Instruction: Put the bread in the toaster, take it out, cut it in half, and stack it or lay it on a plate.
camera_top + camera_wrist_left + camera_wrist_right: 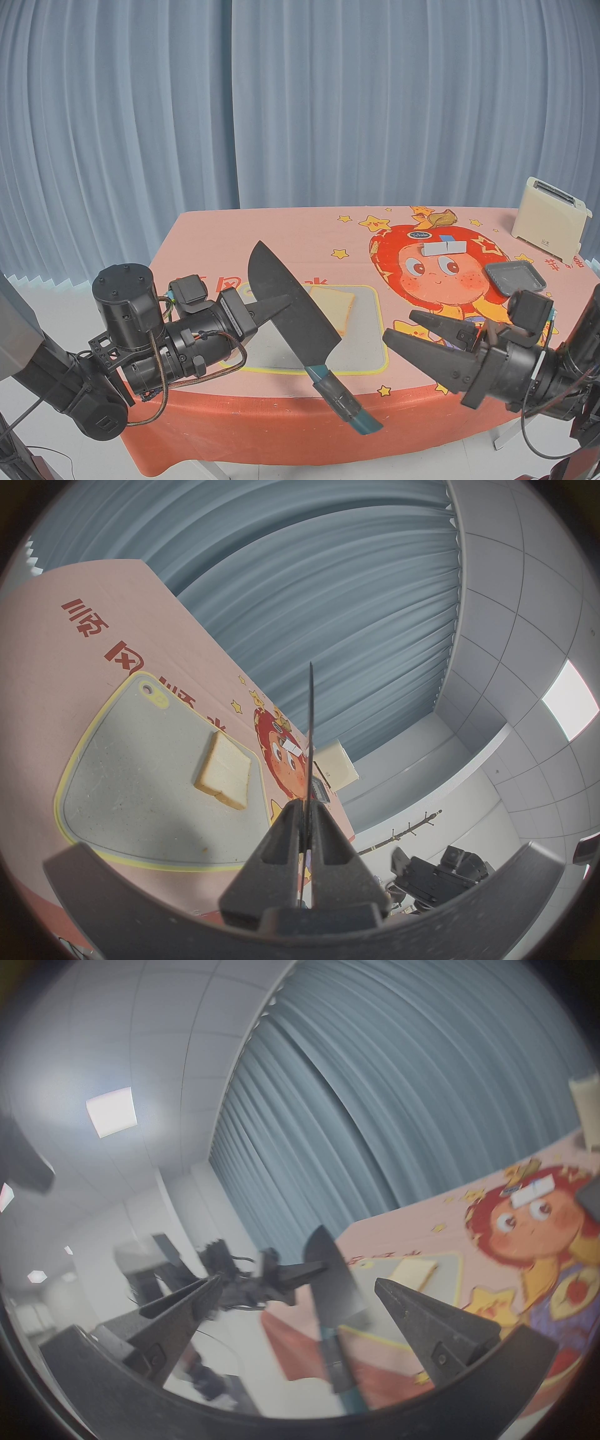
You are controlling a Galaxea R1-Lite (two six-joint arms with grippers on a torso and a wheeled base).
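Note:
A slice of bread (332, 307) (225, 779) lies flat on the grey cutting board (365, 353) (125, 780) near the table's front. My left gripper (284, 305) (305, 817) is shut on the black blade of a large knife (294, 306) (309, 730), held above the board. The knife's teal-tipped handle (347, 403) hangs down past the table's front edge. My right gripper (400, 326) (297, 1284) is open and holds nothing, in the air to the right of the knife. The knife (331, 1279) stands just beyond its fingers. The cream toaster (550, 219) stands at the far right.
A dark grey square plate (515, 277) rests on the pink tablecloth between the toaster and the board. Small white and blue tags (445, 247) lie on the cartoon print. Blue curtains hang behind the table.

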